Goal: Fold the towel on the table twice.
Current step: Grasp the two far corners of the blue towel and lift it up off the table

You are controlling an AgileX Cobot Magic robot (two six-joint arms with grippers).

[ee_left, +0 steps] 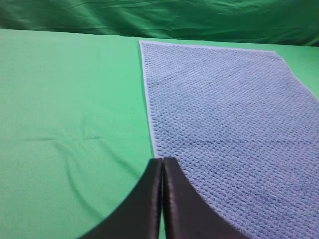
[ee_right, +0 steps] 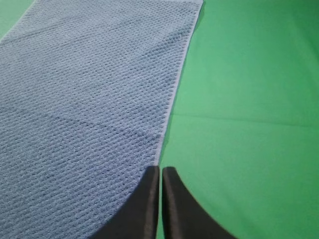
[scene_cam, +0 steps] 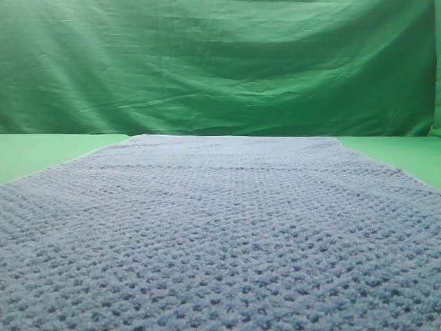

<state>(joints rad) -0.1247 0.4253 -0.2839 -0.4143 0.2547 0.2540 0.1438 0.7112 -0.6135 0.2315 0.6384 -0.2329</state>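
A green table (scene_cam: 41,152) runs back to a wrinkled green curtain (scene_cam: 220,62). The towel (scene_cam: 220,234) lies flat and unfolded along it. The left pincer (ee_left: 162,164), fingers pressed together, hovers at the towel's left edge, cloth stretching ahead and rightward. The right pincer (ee_right: 160,172), likewise together, sits at the right edge, cloth ahead-left.

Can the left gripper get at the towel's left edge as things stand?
Probably yes: the shut left gripper hangs right by the flat towel's left edge, with only bare table around it; its jaws must open first.
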